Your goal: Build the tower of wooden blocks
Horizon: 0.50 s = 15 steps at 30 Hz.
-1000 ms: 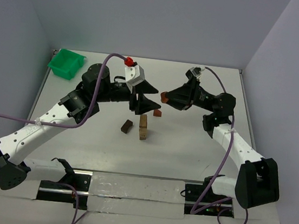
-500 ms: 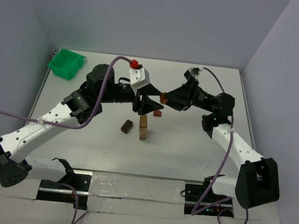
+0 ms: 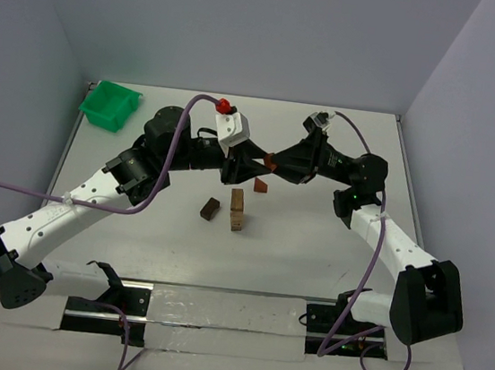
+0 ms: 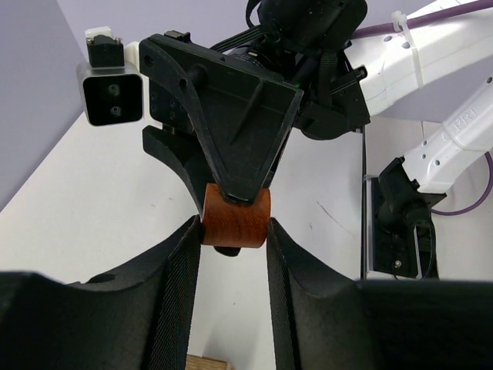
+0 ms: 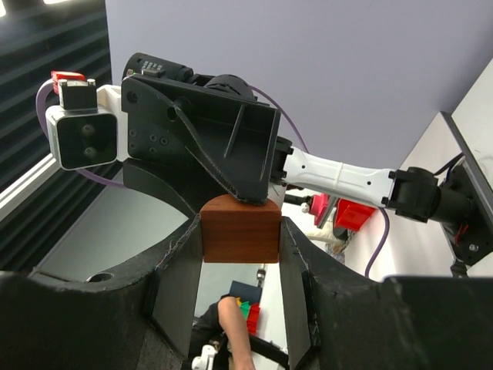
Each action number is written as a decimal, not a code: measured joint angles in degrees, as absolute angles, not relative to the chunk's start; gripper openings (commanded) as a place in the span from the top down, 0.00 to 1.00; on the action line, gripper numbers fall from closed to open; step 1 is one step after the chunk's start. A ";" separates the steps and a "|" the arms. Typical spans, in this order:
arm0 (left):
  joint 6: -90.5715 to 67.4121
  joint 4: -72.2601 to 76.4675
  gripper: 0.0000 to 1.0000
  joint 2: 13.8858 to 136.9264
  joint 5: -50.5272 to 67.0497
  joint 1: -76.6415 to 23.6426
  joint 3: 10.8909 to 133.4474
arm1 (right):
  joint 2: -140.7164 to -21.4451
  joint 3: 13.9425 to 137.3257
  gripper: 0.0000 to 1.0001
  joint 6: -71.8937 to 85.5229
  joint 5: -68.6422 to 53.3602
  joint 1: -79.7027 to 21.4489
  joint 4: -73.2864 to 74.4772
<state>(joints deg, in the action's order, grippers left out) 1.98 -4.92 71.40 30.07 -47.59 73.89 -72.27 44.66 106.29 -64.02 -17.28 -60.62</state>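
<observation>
On the counter [image 3: 312, 247] the tower [image 3: 237, 209] stands upright. A dark brown block [image 3: 209, 208] lies just left of it and a reddish wedge [image 3: 259, 186] just behind. Above them the right tool [image 5: 239, 231] pinches a reddish-brown block [image 3: 270, 162] in the air. The left tool [image 4: 233, 225], spread and apart from it a second ago, has narrowed, its fingers now pressing that block's two sides. The green bin [image 3: 110, 103] sits in the far left corner.
</observation>
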 measured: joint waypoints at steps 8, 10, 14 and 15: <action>1.31 -5.18 1.00 71.25 28.52 -47.80 73.87 | -72.27 44.66 0.32 106.45 -63.77 -17.28 -59.62; 0.11 -5.83 1.00 71.20 27.27 -47.92 73.87 | -72.27 44.66 0.10 104.97 -64.04 -17.33 -58.36; -2.29 -8.32 1.00 70.71 24.59 -47.90 73.84 | -72.25 45.32 0.02 100.68 -64.95 -17.26 -53.30; -2.89 -9.17 1.00 70.39 24.02 -47.90 73.83 | -72.25 45.74 0.00 99.02 -65.25 -16.97 -51.38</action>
